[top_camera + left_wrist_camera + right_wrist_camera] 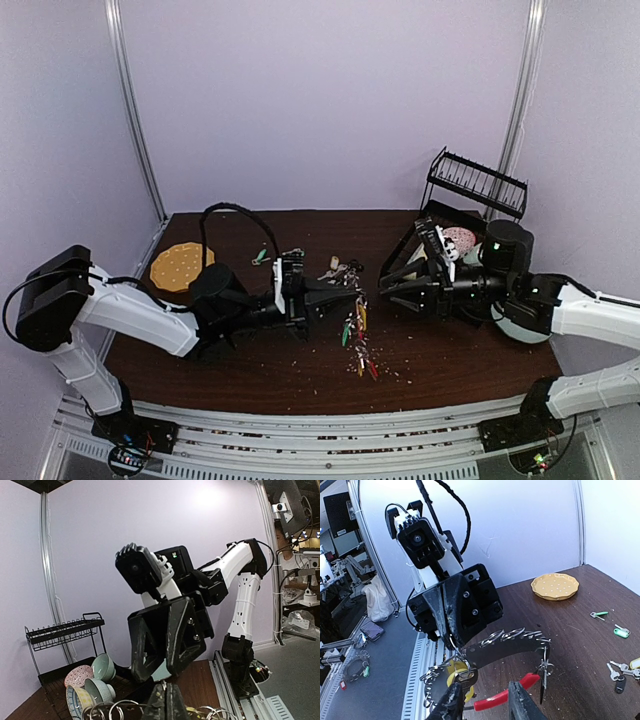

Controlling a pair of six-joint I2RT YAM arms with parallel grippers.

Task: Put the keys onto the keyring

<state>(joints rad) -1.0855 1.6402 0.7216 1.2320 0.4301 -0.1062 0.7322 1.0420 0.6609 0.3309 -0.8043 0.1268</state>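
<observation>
The left gripper has its jaws pressed together on the keyring, pinching it near the top of the loop. The right gripper has its jaws apart, just short of the loop, and I can't see them pinching anything.

From where I stand, the two arms meet nose to nose over the middle of the table, with the loop held up between them. That makes sense to me: one arm steadies the ring in the air, so the other is free to fetch a key and feed it on.

The loop is a mixed thing, with a red key tag hanging from it by the right fingers and a run of small silver rings or links along the top. A string of keys with yellow, green and red tags dangles from it. I can't tell whether the lowest ones touch the wood. One yellow-tagged key sits right beside a right finger.

Some loose keys lie on the table behind the ring, and a green-tagged key lies further left. I'd judge the job partly done, with those strays left to gather. A plate, bowls and a rack stand at the back, out of the way.
</observation>
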